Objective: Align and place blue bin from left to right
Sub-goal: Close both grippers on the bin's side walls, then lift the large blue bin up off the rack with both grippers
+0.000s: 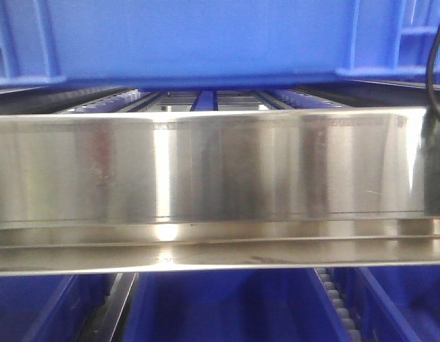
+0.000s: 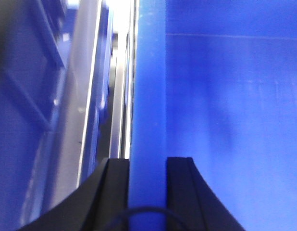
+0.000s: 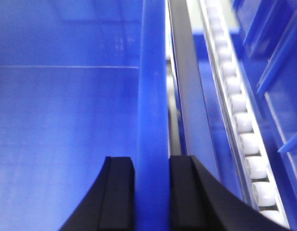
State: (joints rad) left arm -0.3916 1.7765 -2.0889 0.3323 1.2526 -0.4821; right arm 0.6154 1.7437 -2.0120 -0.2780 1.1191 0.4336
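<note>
straddling the blue bin (image 1: pixel 206 35) rim at lower centre of each wrist view, the left gripper (image 2: pixel 147 163) and right gripper (image 3: pixel 152 163) clamp its wall between narrowly parted jaws; the bin spans the front view's top, above a steel rail (image 1: pixel 220 171).

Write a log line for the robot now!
left gripper: shut on wall of big bright-blue plastic bin | right gripper: shut on bin wall | front view: bin above shiny metal rail
</note>
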